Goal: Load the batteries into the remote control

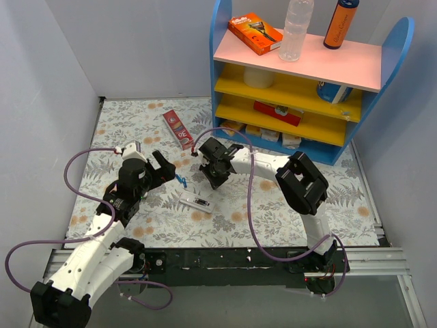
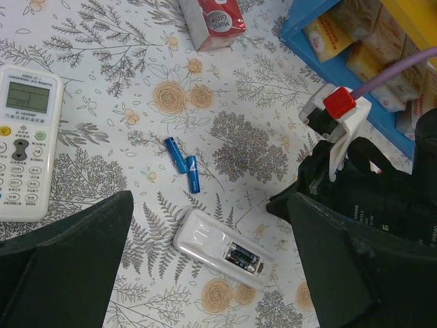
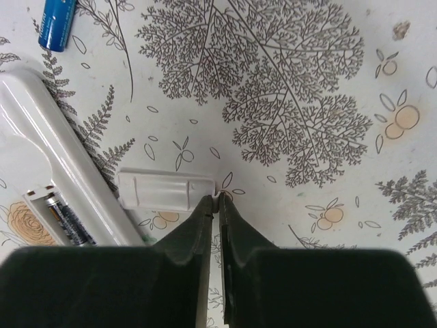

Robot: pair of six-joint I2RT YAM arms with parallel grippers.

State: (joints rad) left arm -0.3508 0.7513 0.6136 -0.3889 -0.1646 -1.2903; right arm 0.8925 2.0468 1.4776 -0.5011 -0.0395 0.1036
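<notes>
The right pincer is seen pressed together, with only a thin slit left between its fingers, and its tips are set against the end of a small white battery cover lying flat on the desk; whether the cover's edge is nipped cannot be told. Just beside the cover, the remote control is laid face down, its compartment open, and two dark batteries are seated inside. The left pincer is held spread wide above the same remote, nothing being gripped between its fingers. Beyond the remote, two blue batteries are found loose on the flowered cloth, touching each other at an angle. Further out, a wider white remote with a screen is placed at the left, a red box lies further back, and a blue shelf is stood at the desk's far right.
</notes>
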